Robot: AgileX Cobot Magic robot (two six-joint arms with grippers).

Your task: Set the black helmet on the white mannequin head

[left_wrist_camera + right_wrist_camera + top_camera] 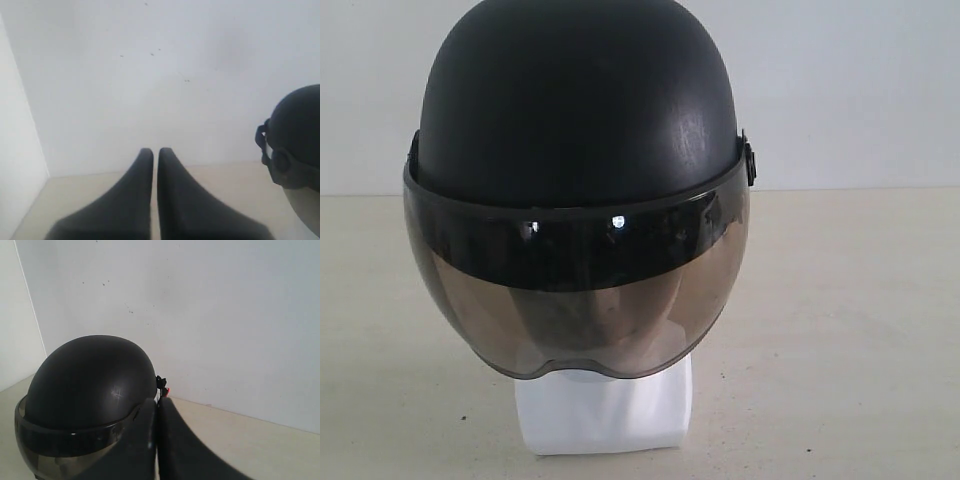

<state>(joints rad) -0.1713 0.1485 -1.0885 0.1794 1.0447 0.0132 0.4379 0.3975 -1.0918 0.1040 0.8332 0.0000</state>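
The black helmet sits on the white mannequin head, whose blocky base shows below the smoky visor; the face is only a dim shape behind the visor. Neither gripper appears in the exterior view. In the left wrist view my left gripper is shut with nothing in it, well apart from the helmet at the frame's edge. In the right wrist view my right gripper is shut and empty, close beside the helmet, near its small red buckle.
The helmeted head stands on a beige tabletop before a white wall. A second white wall meets it in a corner in the left wrist view.
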